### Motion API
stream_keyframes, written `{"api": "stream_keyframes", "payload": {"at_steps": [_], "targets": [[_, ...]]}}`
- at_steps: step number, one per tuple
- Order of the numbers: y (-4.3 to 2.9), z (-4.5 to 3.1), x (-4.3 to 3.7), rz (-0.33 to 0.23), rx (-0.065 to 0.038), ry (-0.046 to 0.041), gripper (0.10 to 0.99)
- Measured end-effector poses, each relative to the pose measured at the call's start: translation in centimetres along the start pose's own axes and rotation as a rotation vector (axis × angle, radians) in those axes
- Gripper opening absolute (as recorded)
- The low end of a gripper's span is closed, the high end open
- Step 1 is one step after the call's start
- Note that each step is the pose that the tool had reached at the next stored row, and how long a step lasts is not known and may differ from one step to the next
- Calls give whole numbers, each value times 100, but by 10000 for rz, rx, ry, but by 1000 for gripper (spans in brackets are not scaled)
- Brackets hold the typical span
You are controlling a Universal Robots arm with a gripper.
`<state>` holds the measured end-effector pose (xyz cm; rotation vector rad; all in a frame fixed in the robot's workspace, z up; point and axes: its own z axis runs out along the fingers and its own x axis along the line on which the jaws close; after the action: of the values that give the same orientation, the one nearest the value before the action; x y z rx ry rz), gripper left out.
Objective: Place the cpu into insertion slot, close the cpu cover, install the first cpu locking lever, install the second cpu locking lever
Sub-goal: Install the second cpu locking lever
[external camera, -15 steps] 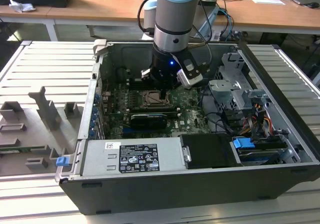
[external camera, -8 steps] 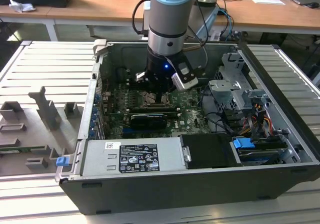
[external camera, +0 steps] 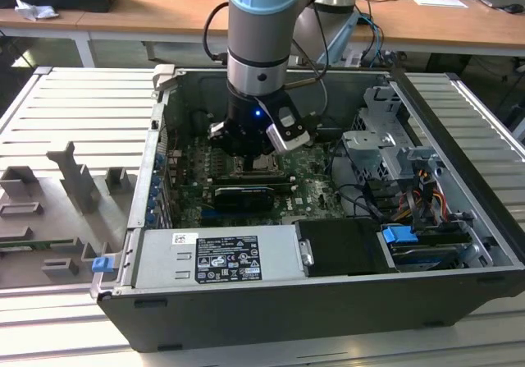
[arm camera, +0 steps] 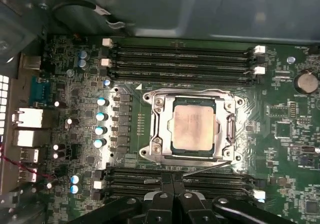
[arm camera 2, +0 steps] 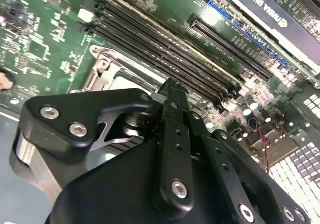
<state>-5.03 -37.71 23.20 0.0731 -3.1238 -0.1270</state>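
A black label [external camera: 225,258] covered in small print sits on the grey power supply box [external camera: 279,256] at the near side; none of its print is legible.

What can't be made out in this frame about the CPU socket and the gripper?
- Exterior view: the insertion slot is mostly hidden under the gripper.
- Second wrist view: the gripper body covers most of the cpu cover; the cpu is behind it.
- First wrist view: the cpu sits in the socket with the cover down, but the levers' latching is too fine to judge.
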Motion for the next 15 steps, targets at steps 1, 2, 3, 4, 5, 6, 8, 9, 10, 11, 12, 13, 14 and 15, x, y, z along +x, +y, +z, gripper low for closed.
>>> {"api": "stream_keyframes", "payload": {"at_steps": [1, 2, 3, 4, 5, 6, 8, 9, 10, 11, 12, 13, 14, 15], "targets": [[-1, 17, 6, 0, 0, 0, 106], [-2, 36, 13, -1, -1, -1, 106], [-4, 53, 19, -2, -4, -1, 106], [-7, 69, 32, -5, -134, -7, 106], [-9, 71, 41, -6, -227, -16, 106], [-14, 72, 55, -7, -304, -25, 106], [-28, 73, 84, -11, -465, -42, 106], [-34, 75, 91, -13, -509, -45, 106], [-47, 79, 98, -25, -640, -50, 106], [-52, 84, 99, -50, -710, -51, 106], [-57, 89, 99, -104, -744, -46, 106], [-71, 106, 104, -301, -856, -28, 106], [-89, 109, 109, -314, -923, -32, 106], [-100, 109, 124, -313, -974, -35, 106]]}}
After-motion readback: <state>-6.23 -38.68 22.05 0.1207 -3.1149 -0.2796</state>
